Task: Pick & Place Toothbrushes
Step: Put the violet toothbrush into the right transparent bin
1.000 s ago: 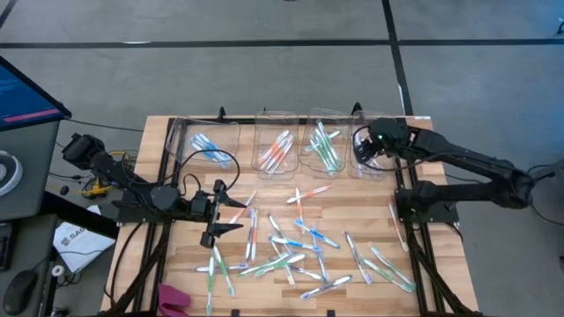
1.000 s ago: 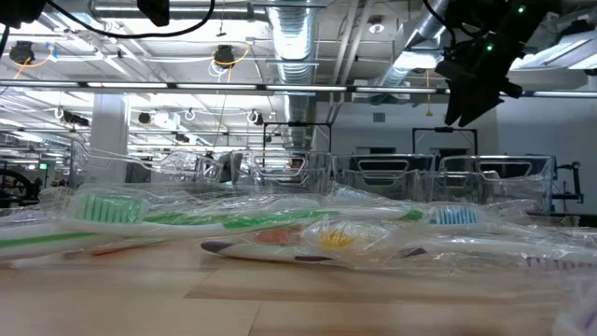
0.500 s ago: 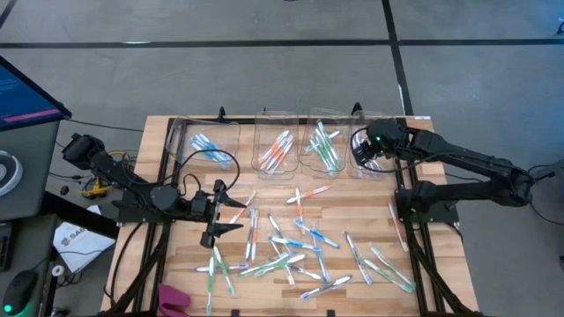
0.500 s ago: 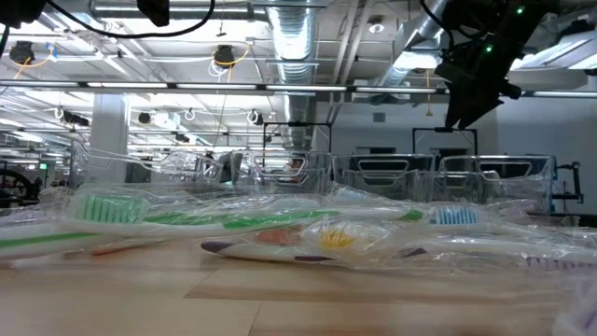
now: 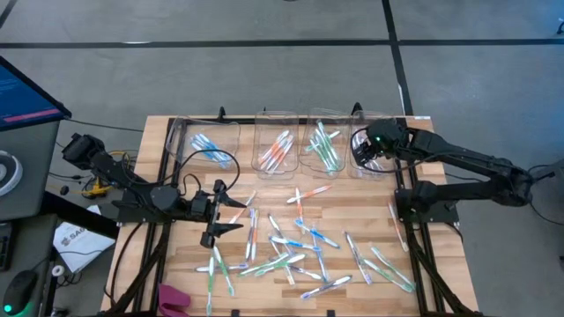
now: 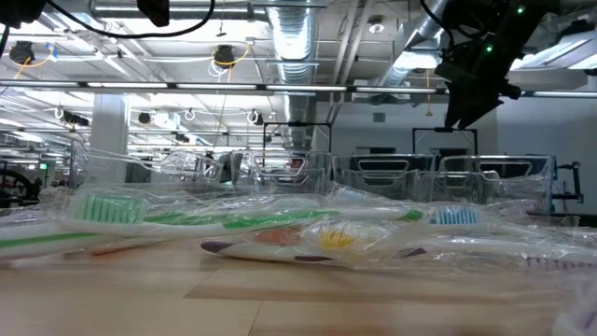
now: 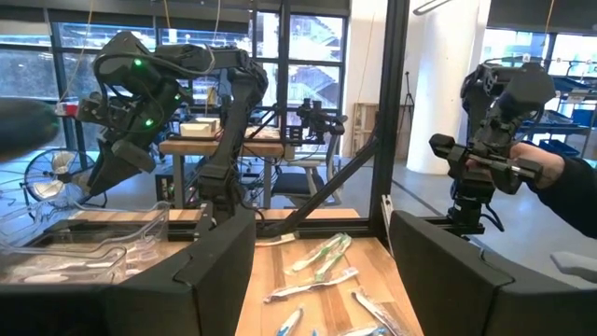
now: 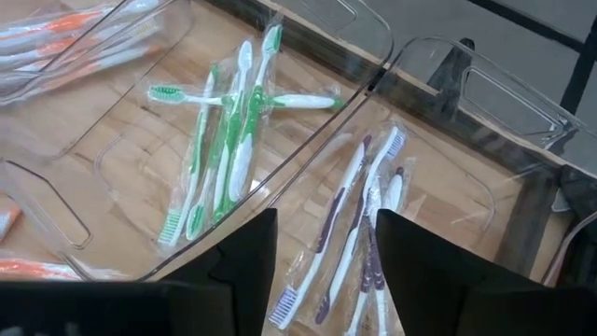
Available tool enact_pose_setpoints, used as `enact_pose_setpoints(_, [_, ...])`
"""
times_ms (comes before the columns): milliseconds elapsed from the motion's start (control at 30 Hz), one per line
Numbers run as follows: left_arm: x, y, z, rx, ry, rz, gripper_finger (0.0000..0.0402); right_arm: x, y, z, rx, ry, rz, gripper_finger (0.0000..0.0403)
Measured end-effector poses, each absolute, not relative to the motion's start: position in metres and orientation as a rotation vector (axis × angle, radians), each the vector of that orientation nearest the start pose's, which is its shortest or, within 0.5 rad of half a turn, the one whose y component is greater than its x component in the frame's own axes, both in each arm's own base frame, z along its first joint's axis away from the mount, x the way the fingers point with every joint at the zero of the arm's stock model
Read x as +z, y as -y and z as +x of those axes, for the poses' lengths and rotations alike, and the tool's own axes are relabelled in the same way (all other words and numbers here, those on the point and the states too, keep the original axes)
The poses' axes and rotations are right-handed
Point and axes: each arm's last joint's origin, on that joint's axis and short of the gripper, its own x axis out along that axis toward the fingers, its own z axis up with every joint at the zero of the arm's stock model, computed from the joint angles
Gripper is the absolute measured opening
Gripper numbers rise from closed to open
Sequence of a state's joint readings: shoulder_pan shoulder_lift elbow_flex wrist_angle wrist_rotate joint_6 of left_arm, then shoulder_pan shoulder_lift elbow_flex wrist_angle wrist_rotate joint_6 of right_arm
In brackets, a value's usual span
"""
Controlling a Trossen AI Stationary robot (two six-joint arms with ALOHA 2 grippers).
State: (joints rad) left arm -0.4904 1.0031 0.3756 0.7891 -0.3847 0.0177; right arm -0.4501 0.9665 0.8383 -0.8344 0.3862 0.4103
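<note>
Left gripper (image 5: 231,216) hangs over the table's left-middle, jaws wide, nothing held. Loose toothbrushes (image 5: 295,251) lie scattered across the table's (image 5: 159,154) centre and near edge. Four clear bins (image 5: 286,145) line the far edge: blue, orange, green, purple brushes. Right gripper (image 5: 366,151) sits over the rightmost bin (image 8: 448,177) at the far-right corner, fingers parted, empty, purple toothbrushes (image 8: 359,219) below.

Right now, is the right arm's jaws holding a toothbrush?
No, the right gripper hovers with open, empty jaws above the purple toothbrushes lying in their bin.
</note>
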Motion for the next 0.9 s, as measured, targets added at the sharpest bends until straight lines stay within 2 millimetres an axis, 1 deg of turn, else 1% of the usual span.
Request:
enact_pose_setpoints(167, [0.246,0.087,0.186,-0.104,0.147,-0.051,0.0241,0.271,0.076,0.158,-0.910,-0.818,0.373,0.0177])
enact_pose_setpoints(333, [0.246,0.087,0.186,-0.104,0.147,-0.051,0.0241,0.272,0.055,0.167,-0.812,-0.804,0.364,0.0176])
enact_pose_setpoints(467, [0.246,0.087,0.186,-0.104,0.144,-0.050,0.0241,0.272,0.032,0.173,-0.720,-0.795,0.371,0.0180])
enact_pose_setpoints(600, [0.246,0.087,0.186,-0.104,0.143,-0.049,0.0241,0.272,0.005,0.176,-0.614,-0.778,0.400,0.0180])
enact_pose_setpoints(800, [0.246,0.087,0.186,-0.104,0.143,-0.049,0.0241,0.278,-0.039,0.181,-0.406,-0.696,0.446,0.0176])
enact_pose_setpoints(900, [0.246,0.087,0.186,-0.104,0.143,-0.049,0.0241,0.281,-0.055,0.180,-0.329,-0.666,0.463,0.0176])
